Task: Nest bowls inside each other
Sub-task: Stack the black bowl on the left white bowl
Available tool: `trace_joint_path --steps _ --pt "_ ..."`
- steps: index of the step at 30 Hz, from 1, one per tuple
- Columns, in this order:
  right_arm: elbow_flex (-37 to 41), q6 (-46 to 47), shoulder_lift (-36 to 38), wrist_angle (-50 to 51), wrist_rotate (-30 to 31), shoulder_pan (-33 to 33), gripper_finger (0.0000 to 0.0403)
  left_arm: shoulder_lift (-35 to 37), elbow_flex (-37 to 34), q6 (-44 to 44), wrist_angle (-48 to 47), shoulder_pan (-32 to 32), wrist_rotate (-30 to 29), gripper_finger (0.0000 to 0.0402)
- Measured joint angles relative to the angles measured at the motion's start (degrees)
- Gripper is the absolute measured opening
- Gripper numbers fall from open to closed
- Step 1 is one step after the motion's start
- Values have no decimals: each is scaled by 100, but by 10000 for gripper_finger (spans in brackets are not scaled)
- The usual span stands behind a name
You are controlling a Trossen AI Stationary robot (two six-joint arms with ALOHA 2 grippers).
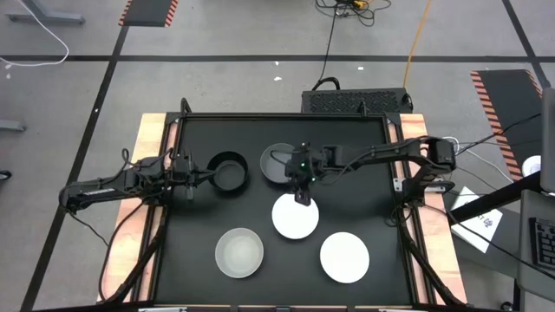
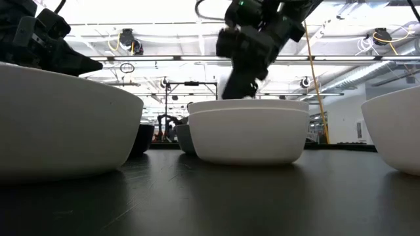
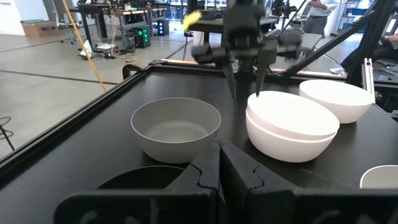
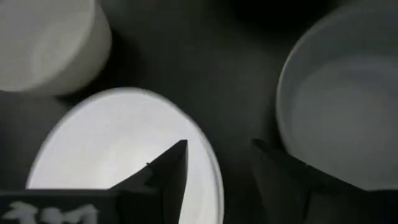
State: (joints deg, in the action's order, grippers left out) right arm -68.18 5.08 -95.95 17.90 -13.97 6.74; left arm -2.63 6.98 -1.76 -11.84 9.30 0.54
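Note:
Two white bowls sit nested (image 1: 295, 217) at mid table, the upper one slightly tilted (image 3: 292, 115). My right gripper (image 4: 217, 162) is open and points down over the stack's far rim (image 3: 258, 96), with one finger above the inside and one outside. I see no touch. The grey bowl (image 1: 279, 163) and the black bowl (image 1: 228, 172) stand farther back. The translucent bowl (image 1: 238, 252) and another white bowl (image 1: 344, 256) stand near the front edge. My left gripper (image 1: 198, 177) is shut, just left of the black bowl (image 3: 143, 177).
The black tabletop has a raised frame (image 1: 277, 117) around it. Bare mat lies between the bowls and along the right side (image 1: 373, 199). In the low view the translucent bowl (image 2: 59, 124) and the white bowl (image 2: 397, 134) fill the near corners.

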Motion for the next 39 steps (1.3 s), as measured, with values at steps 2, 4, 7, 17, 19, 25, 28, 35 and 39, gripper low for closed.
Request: trace_joint_path --steps 2,4,7,17,19,25,28,35,39 --pt "0 -152 206 -115 -1 -12 178 1 0 0 1 0 0 8" --pt "1 -273 419 -191 29 -47 177 1 0 0 3 0 2 8" --pt "204 -329 816 -517 28 -91 155 2 0 0 7 0 2 8" --pt "2129 -156 2415 -2053 22 -306 8 2 0 20 13 0 2 8" --pt "2610 -40 2789 -2337 19 -308 2 2 0 20 10 -2 2 8" --pt "3938 319 4017 -3570 44 -310 1 2 0 14 15 -2 2 8" --pt "4531 500 4641 -4064 77 -305 0 2 0 9 15 -1 2 8" --pt "5532 773 5774 -4476 496 -310 0 2 0 -2 16 -1 2 8" --pt "5887 675 6207 -4495 757 -310 0 2 0 -2 106 -2 2 8"
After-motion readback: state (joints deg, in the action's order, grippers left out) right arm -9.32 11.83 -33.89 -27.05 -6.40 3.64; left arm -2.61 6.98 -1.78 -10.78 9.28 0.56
